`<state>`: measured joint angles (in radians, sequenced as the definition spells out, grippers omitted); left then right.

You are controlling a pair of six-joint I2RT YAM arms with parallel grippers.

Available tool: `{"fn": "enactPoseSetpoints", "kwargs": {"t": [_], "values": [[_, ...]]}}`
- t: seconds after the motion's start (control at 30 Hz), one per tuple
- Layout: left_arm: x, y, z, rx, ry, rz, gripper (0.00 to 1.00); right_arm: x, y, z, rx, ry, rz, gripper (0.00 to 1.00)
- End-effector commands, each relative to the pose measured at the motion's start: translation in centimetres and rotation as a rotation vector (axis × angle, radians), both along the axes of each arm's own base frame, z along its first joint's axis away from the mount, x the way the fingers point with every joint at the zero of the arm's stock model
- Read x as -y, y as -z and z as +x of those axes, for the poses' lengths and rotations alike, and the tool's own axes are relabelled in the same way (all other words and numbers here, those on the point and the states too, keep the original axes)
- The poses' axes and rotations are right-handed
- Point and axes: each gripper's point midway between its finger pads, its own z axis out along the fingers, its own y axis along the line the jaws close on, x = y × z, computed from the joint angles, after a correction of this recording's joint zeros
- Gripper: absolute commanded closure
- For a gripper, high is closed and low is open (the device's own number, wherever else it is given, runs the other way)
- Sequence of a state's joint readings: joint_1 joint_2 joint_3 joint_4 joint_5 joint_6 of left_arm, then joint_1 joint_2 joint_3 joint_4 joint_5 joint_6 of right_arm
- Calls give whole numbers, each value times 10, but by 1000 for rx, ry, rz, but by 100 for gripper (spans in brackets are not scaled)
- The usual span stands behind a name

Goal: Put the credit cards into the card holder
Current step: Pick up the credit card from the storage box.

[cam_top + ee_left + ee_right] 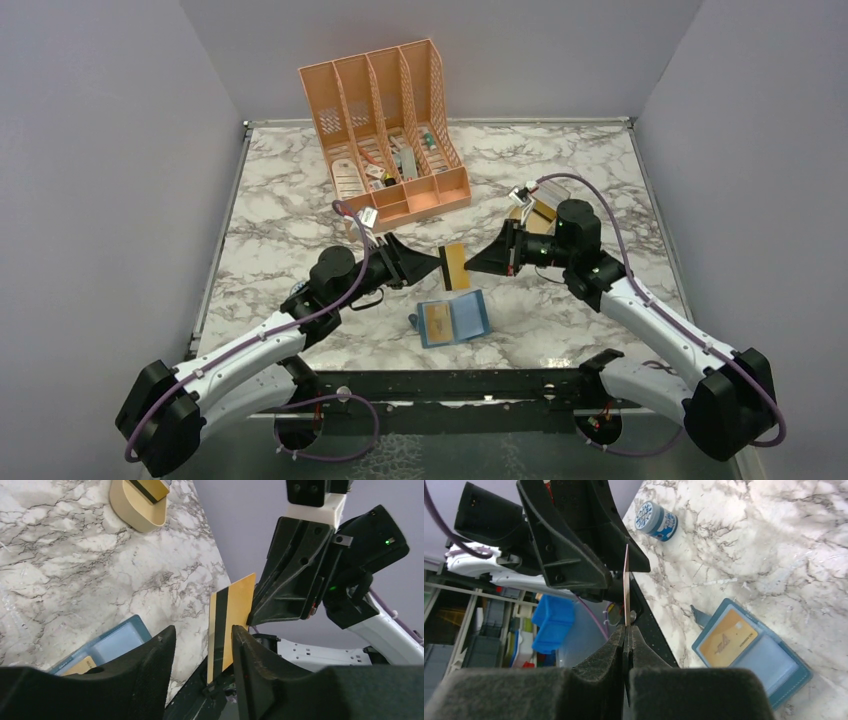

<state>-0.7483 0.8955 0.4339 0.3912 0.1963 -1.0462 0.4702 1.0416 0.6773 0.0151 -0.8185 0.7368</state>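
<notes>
A gold credit card with a dark stripe (456,266) stands on edge in the air between the two grippers, above the table. My right gripper (472,265) is shut on it; in the right wrist view (626,629) the card (626,587) shows edge-on. My left gripper (433,262) is open, and its jaws stand on either side of the card (231,615) with gaps. The teal-blue card holder (470,314) lies open on the table below, with a gold card (729,641) in its left pocket.
A tan oval tray (137,507) with another striped card (149,487) sits behind my right wrist. A peach desk organizer (390,130) stands at the back. A round blue-white jar stands near the left arm. The black table edge is just below the holder.
</notes>
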Motion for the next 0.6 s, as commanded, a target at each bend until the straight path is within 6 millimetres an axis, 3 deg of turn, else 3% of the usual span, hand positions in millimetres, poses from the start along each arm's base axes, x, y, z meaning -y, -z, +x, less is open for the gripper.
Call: {"fn": "enactPoseSetpoints", "kwargs": {"t": [0.0,0.37,0.57], "values": [[5,-17,-6,37,42,-75,57,-5,-20,-18,11,-81,115,99],[5,-12,-8,24,43,-87,97,-5,-8,-21,-28,-82,120,99],[2,-5,-8,20,31,-76,100,-4,1,-21,-52,-66,99,98]]}}
